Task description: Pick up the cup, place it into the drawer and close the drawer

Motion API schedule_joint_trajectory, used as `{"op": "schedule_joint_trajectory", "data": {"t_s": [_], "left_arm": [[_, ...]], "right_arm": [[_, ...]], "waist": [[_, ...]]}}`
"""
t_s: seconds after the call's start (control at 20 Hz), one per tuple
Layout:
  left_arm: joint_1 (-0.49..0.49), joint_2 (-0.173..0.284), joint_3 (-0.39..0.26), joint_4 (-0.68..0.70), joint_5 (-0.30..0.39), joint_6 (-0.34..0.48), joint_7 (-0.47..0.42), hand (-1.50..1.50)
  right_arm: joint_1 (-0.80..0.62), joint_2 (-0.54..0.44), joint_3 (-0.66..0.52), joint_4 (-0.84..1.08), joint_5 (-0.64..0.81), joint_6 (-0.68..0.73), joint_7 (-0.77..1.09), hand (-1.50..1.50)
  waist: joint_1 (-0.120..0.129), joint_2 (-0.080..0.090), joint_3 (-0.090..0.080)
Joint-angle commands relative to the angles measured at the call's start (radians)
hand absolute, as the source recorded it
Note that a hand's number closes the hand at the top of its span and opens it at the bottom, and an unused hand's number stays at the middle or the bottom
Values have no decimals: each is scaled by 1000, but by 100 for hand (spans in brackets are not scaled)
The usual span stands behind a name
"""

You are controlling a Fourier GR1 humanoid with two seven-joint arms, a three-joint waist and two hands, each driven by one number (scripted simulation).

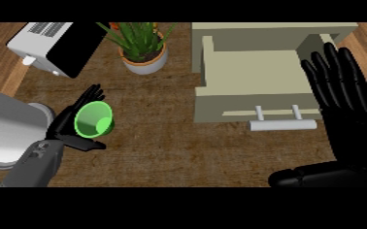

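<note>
Cup (94, 120): bright green, translucent, round-mouthed, tipped so its opening faces up toward the view. It sits at the near left of the scene, not yet gripped by the open left hand (74, 126), whose black fingers stretch out nearly straight behind it and whose thumb lies just below it.

Drawer (251, 85): pale beige, box-shaped, matte, pulled open toward the near side at the far right. Flat floor and low side walls show; the front panel carries a cylindrical pale bar handle (282, 124) on two short posts. It projects from a beige cabinet body (272, 31) at the far edge.

Right hand (337, 89): black, glossy, fingers straight and spread, open and holding nothing, at the right edge beside and partly over the drawer's right wall.

Surface (179, 145): brown, mottled, rough-grained, with wood-plank strips at the far left and right edges.

Other things: a potted plant (142, 48) with narrow green leaves in a round pale grey pot, far centre, between the cup and the drawer but well apart from both; a white boxy appliance (54, 46) with a black front panel and vent slots, far left.
</note>
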Motion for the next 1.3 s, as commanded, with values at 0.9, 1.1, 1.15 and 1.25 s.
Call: {"op": "schedule_joint_trajectory", "data": {"t_s": [0.9, 1.1, 1.15, 1.25], "left_arm": [[8, -41, -14, -39, 94, -330, -128, 150], [49, -127, 66, -60, 158, -22, -139, 150], [76, -131, 104, -66, 187, 55, -160, 150], [124, -135, 183, -74, 251, 175, -178, 150]], "right_arm": [[-5, 5, 19, -10, 16, -10, 28, -150], [-16, -30, -48, -15, -27, 2, 33, -150], [-20, -16, -20, 13, 11, -6, 15, -150], [25, -37, -65, 9, -17, 18, -15, -150]], "waist": [[-1, 2, -3], [15, -6, 1], [30, -6, 1], [39, -10, 3]]}}
